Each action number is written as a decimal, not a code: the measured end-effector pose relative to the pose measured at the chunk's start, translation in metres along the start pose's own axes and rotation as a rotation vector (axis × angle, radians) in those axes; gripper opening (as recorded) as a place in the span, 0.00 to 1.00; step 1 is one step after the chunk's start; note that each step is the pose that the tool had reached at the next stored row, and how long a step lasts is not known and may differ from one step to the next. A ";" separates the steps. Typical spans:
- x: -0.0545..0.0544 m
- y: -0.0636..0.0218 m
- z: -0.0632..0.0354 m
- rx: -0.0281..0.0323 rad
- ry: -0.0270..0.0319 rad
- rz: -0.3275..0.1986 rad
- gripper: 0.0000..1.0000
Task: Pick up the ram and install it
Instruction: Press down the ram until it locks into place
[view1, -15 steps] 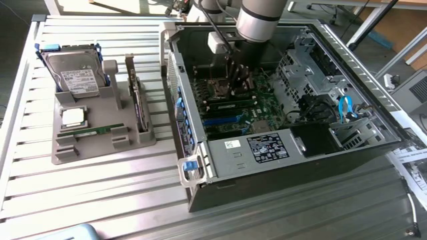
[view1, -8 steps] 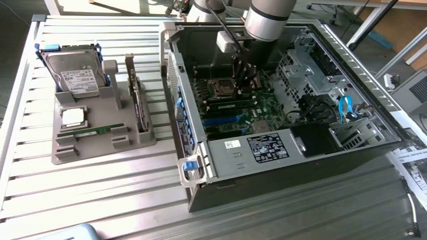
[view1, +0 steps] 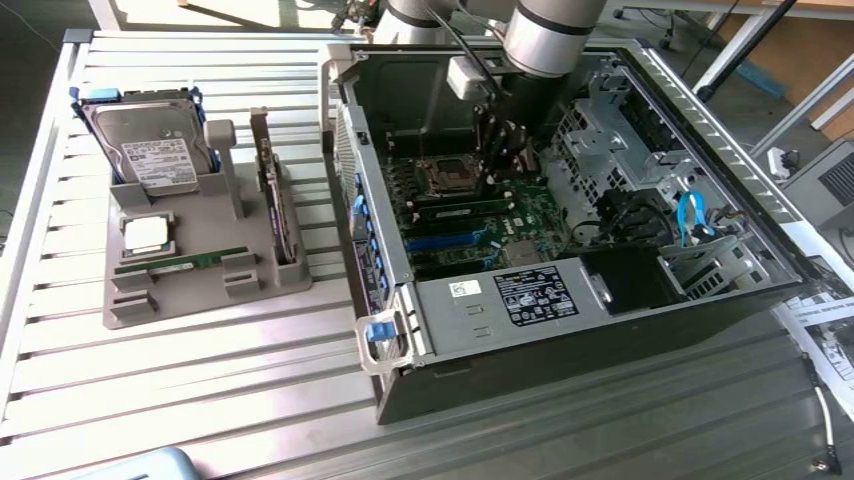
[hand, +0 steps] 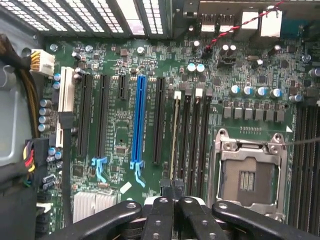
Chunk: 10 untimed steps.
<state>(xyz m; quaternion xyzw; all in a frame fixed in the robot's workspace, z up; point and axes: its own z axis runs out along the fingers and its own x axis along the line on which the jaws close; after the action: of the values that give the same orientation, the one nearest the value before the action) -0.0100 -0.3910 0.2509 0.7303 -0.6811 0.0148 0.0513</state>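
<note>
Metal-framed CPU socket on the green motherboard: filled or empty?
Empty. The metal-framed CPU socket shows bare dark contacts inside its frame, no chip seated.

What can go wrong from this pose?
1. The gripper is shut and low over the memory slots; a small slip sideways may hit the open CPU socket beside them.
2. The ram appears to stand in a memory slot under the gripper, so a crooked push here may not seat it.
3. The case wall stands between arm and tray, so a low exit could clip it.
</note>
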 end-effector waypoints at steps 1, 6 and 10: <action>0.000 -0.0024 -0.0018 -0.0001 0.0000 0.000 0.11; 0.002 -0.0145 -0.0065 -0.0011 0.0000 0.000 0.11; 0.003 -0.0250 -0.0087 -0.0029 -0.0002 0.000 0.11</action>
<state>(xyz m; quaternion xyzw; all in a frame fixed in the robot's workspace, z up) 0.0155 -0.3910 0.2584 0.7303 -0.6810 0.0137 0.0523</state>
